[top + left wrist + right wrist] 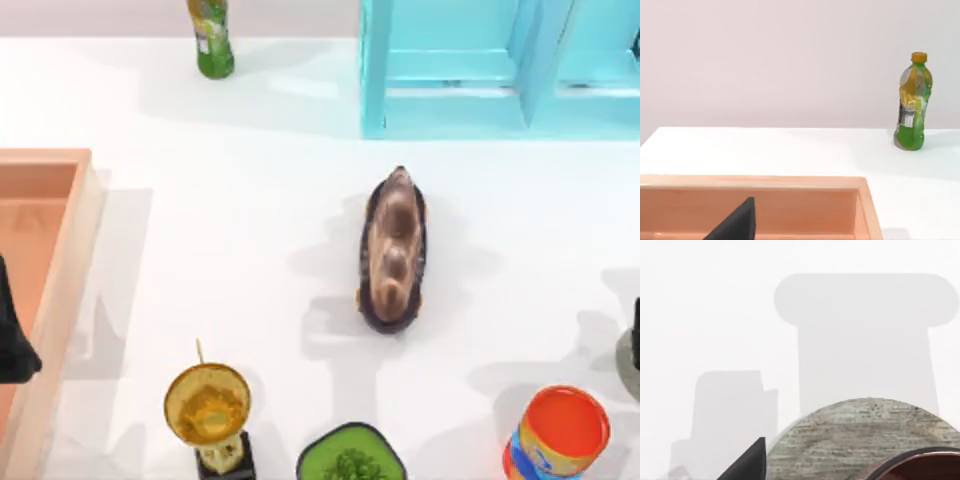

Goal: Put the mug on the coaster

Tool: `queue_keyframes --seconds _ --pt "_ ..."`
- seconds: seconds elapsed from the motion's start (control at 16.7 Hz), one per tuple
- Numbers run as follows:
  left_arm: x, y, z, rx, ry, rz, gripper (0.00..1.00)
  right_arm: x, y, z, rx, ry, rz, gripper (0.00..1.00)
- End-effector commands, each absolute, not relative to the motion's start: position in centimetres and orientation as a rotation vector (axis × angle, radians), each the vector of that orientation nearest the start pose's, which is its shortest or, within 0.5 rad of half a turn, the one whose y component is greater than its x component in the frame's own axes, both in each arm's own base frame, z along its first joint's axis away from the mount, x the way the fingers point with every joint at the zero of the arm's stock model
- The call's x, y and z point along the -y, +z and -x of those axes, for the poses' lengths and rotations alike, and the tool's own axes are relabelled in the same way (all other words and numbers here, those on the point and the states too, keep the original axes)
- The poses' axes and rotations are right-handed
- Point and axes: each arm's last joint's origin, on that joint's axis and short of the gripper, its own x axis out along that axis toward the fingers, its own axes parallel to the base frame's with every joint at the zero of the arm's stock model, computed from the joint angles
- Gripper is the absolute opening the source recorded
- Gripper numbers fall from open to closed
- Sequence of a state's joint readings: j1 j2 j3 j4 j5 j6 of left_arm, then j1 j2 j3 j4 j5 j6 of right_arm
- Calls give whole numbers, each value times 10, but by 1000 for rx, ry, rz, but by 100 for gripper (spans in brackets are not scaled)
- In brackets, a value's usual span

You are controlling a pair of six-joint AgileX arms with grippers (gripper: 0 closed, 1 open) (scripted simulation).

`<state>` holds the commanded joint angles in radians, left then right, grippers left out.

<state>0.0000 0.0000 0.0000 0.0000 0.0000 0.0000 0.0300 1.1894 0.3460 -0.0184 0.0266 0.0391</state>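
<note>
**Mug carried at the coaster, at the table's right edge**

The white table (250, 200) is crowded at its margins. A cyan shelf (450, 70) stands at the far right. A wooden tray (60, 260) lies along the left side. A brown oblong object (393, 250) lies in the middle, well apart from the work.

Along the near edge are set an orange can (558, 435), a gold trophy (208, 405) and a green-filled bowl (350, 458). A green bottle (211, 38) stands at the far edge. None of these is judged to be in the way.

The left gripper (12, 345) is parked over the tray, idle; its state cannot be told.

The right gripper (635, 335) is seen at the right edge, directly over the grey coaster (860, 432). It is judged to be placed there so that the mug may be lowered straight down.

In the right wrist view the mug (927, 465) is seen by its dark maroon rim, close under the camera and overlapping the coaster's near part. Whether it is grasped or released cannot be told, nor whether it rests on the disc. A centred set-down is judged to be what remains.
</note>
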Motion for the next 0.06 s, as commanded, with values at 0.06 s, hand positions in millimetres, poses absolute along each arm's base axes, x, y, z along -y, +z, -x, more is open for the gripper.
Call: queue_keyframes --seconds 0.06 --pt "1 160 -106 0 0 0 100 -5 126 -199 -861 -11 -8 100"
